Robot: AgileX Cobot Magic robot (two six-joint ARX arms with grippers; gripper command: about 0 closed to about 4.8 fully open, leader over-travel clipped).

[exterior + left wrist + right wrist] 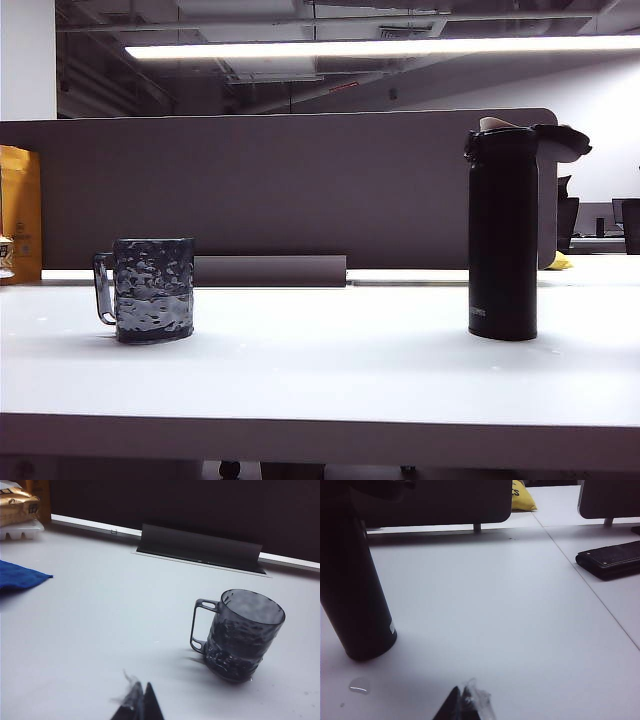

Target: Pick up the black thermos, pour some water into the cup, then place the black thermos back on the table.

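Two pincers wait low over the table, both closed, gripping nothing. The black thermos stands just ahead of the right pincer; the cup sits ahead of the left pincer. Nothing's begun: the right one must open and reach for it.

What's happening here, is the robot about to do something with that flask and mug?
Nothing is being handled yet. The black thermos stands upright on the white table toward the right, lid flipped open, and the cup stands apart from it on the left. Neither arm shows in the exterior view. Each wrist camera sees only its own fingertips: the left gripper short of the cup, the right gripper short of the thermos, both closed and holding nothing. Pouring has not begun.
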